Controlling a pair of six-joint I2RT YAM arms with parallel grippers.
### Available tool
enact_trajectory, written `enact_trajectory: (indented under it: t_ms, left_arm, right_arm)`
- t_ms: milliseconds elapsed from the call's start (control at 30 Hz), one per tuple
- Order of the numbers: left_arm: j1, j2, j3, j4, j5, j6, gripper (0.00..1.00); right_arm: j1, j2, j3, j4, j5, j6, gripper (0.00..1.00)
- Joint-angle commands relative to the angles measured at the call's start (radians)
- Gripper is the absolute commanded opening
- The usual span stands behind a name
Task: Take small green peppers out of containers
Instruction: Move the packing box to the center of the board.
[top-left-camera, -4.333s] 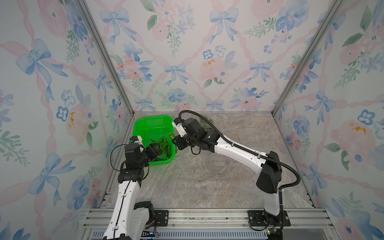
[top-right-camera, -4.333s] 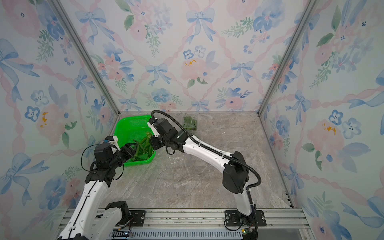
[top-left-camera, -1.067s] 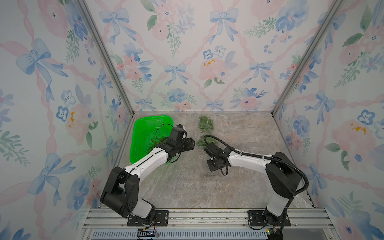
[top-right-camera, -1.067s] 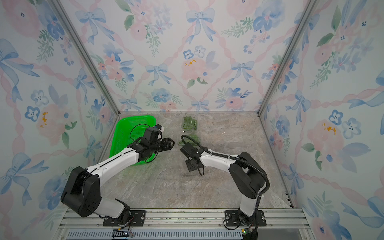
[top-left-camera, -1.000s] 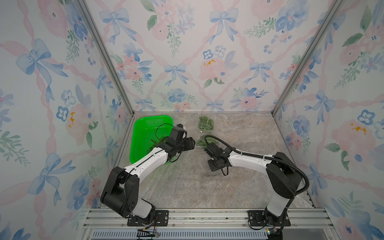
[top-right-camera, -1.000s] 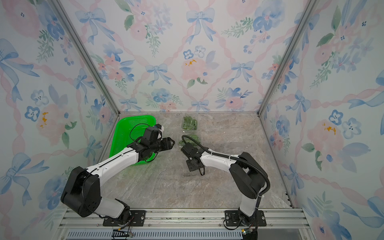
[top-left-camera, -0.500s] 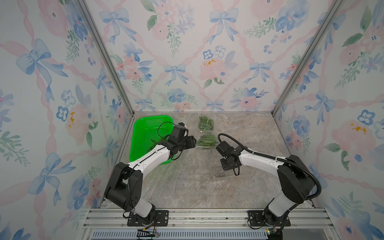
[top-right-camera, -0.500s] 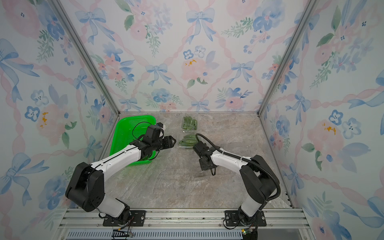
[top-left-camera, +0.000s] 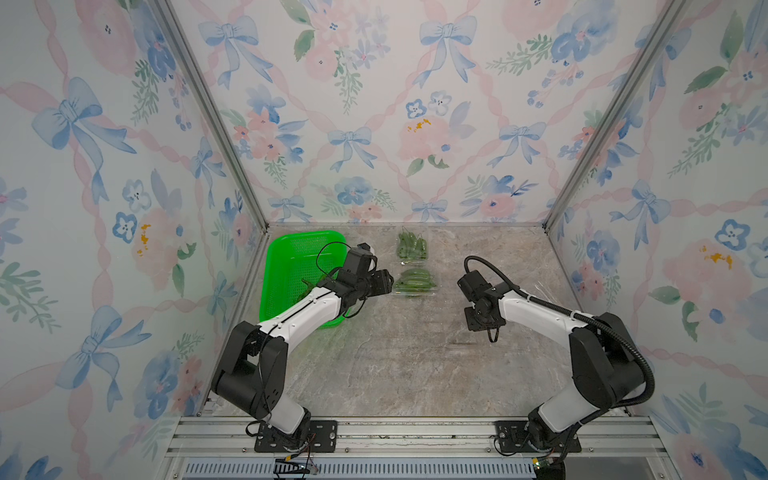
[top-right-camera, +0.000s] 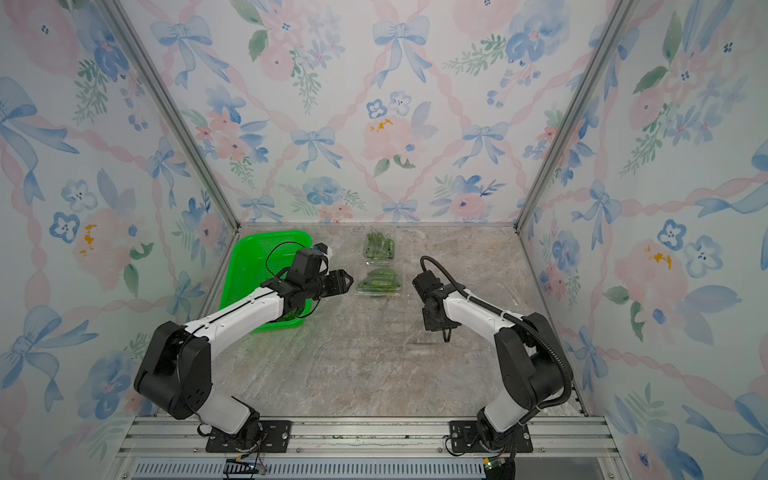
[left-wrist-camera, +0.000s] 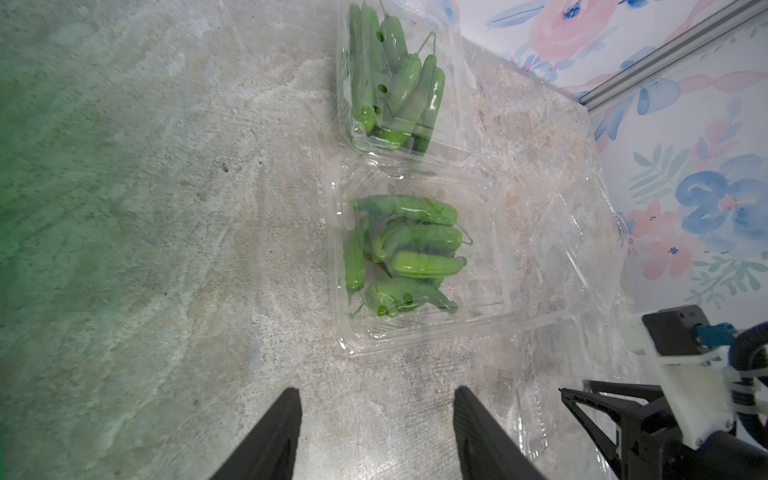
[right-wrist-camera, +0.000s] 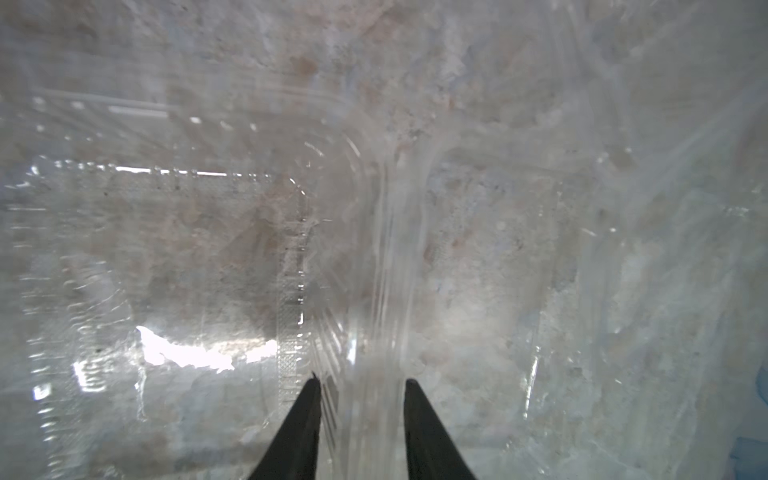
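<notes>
In both top views the left end effector (top-left-camera: 384, 283) hung low over the tabletop (top-left-camera: 395, 365), just beside the near container (top-left-camera: 414, 283). The far container (top-left-camera: 411, 248) lay behind it. Both held small green peppers (top-left-camera: 412, 276), and a few more lay in the green basket (top-left-camera: 286, 257). The right end effector (top-right-camera: 436, 322) pointed down, well apart from both.

In the left wrist view its jaws stood wide with nothing between them, lined up on the near container's front rim. Whether that lid was latched could not be told.

In the right wrist view the jaws stood partly open astride a ridge of the empty clear container (right-wrist-camera: 166, 249). Whether they pinched it could not be told.

The step looked like moving the empty clear container aside to the right. Opening the near container would go best with a shallow bite on the lid's lip alone and a gentle lift, since the thin, slippery plastic would likely slide or buckle.
</notes>
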Motion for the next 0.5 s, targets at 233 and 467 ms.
enact_trajectory:
  t_ms: [233,467]
  left_arm:
    - [0.021,0.031,0.017,0.019,0.027,0.025,0.61]
    - [0.037,0.033,0.007,0.023,0.038,0.029,0.61]
  right_arm:
    - [-0.068,0.036,0.046,-0.086,0.094,-0.030,0.35]
    - [-0.076,-0.029,0.052,-0.059,-0.017,-0.051,0.49]
